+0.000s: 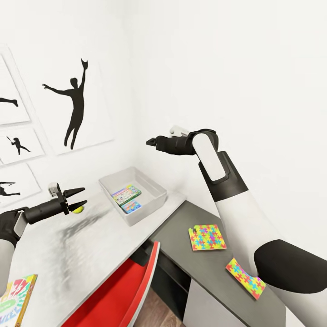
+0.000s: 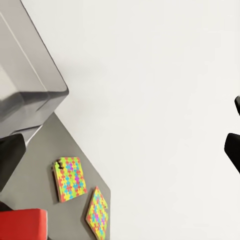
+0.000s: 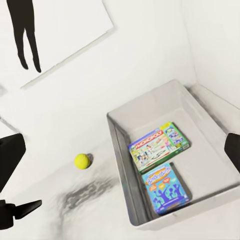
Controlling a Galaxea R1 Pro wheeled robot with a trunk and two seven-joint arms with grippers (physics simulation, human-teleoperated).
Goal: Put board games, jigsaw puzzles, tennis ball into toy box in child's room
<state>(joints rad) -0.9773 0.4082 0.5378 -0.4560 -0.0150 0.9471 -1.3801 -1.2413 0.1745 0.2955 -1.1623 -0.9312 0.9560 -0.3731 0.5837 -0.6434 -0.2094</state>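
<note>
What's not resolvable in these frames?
- Tennis ball: head view, partly hidden behind left end effector fingers; contact unclear.
- Third board game: head view, cut off by the frame edge.
- Puzzle: head view, corner covered by right arm.
- Game cover text in toy box: head view, too small.

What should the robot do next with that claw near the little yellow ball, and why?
Probably ease the left claw down around the tennis ball and close on it. The claw is open and raised close by the ball, which lies on the table outside the toy box. Two board games already lie inside the box, so the ball looks like the nearest toy left.
</note>
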